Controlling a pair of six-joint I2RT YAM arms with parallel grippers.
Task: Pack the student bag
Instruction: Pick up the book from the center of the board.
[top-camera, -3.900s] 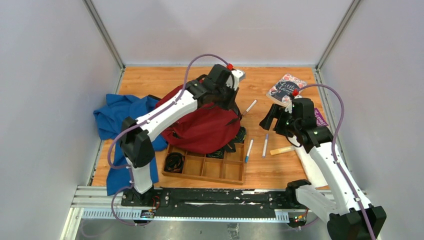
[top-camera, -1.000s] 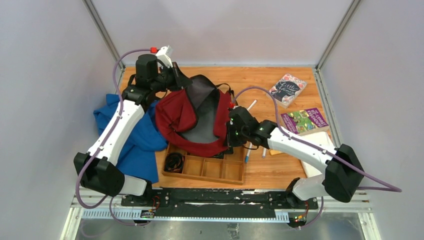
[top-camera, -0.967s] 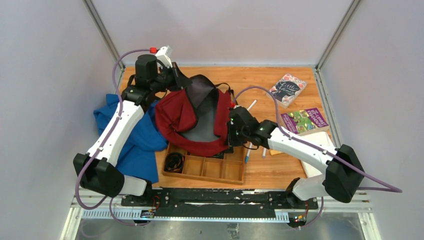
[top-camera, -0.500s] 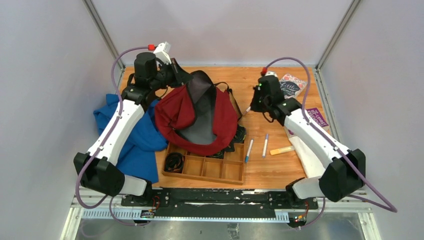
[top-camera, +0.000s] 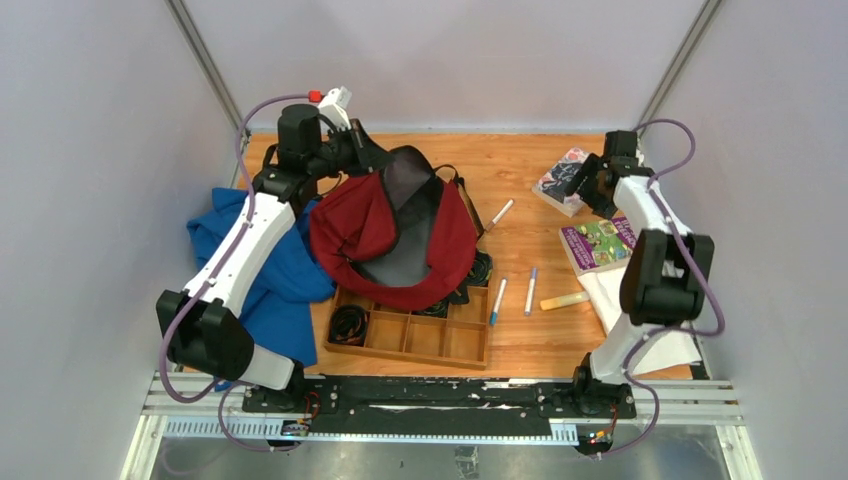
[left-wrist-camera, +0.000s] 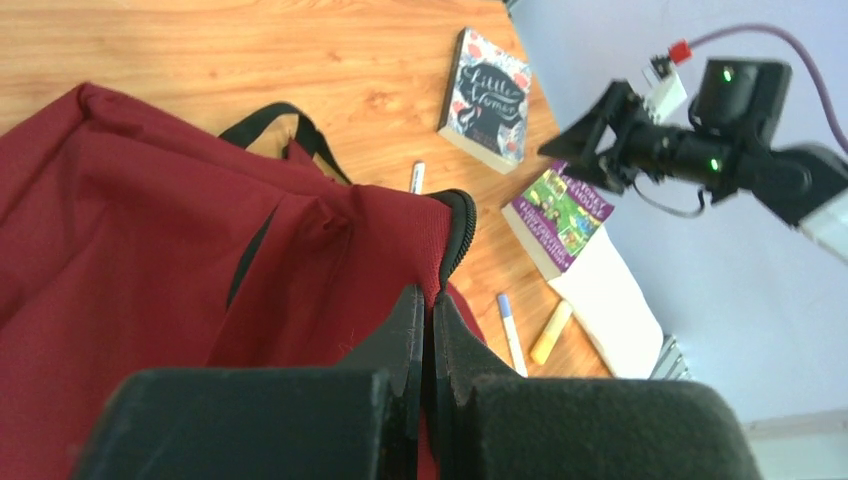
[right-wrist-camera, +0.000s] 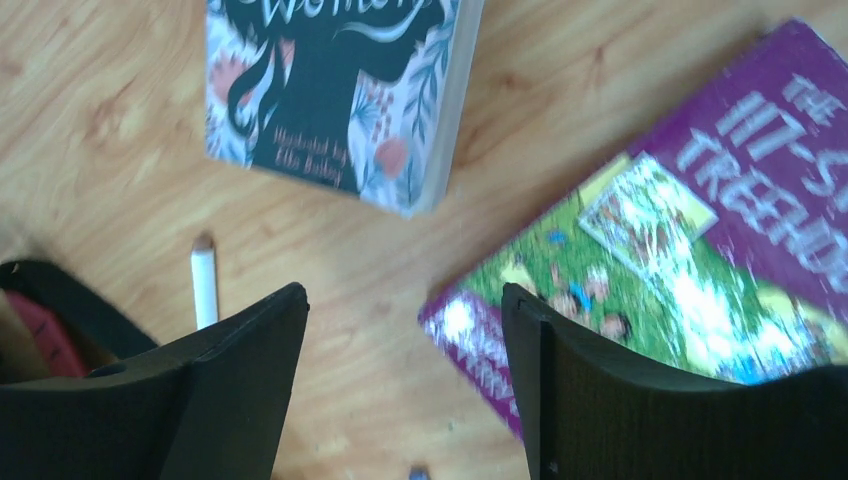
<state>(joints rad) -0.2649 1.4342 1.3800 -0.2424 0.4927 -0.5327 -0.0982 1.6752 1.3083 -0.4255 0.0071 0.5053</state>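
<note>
The student bag (top-camera: 355, 230) is a dark red backpack lying mid-table with its mouth held wide, dark lining showing. My left gripper (top-camera: 366, 156) is shut on the bag's top rim by the zipper; in the left wrist view the fingers (left-wrist-camera: 410, 320) pinch red fabric of the bag (left-wrist-camera: 150, 230). My right gripper (top-camera: 578, 182) hovers open at the back right. In the right wrist view the right gripper (right-wrist-camera: 403, 305) holds nothing, with a floral book (right-wrist-camera: 330, 90) and a purple book (right-wrist-camera: 700, 250) below it.
A blue cloth (top-camera: 250, 265) lies left of the bag. A wooden compartment tray (top-camera: 445, 340) sits in front of it. Two pens (top-camera: 498, 300), a yellow highlighter (top-camera: 565, 300) and a white marker (top-camera: 500, 213) lie between bag and books. A white cloth lies at the right.
The right arm left the bag's right edge and swung to the back right over the books, and its jaws opened. The left gripper keeps its grip on the bag rim.
</note>
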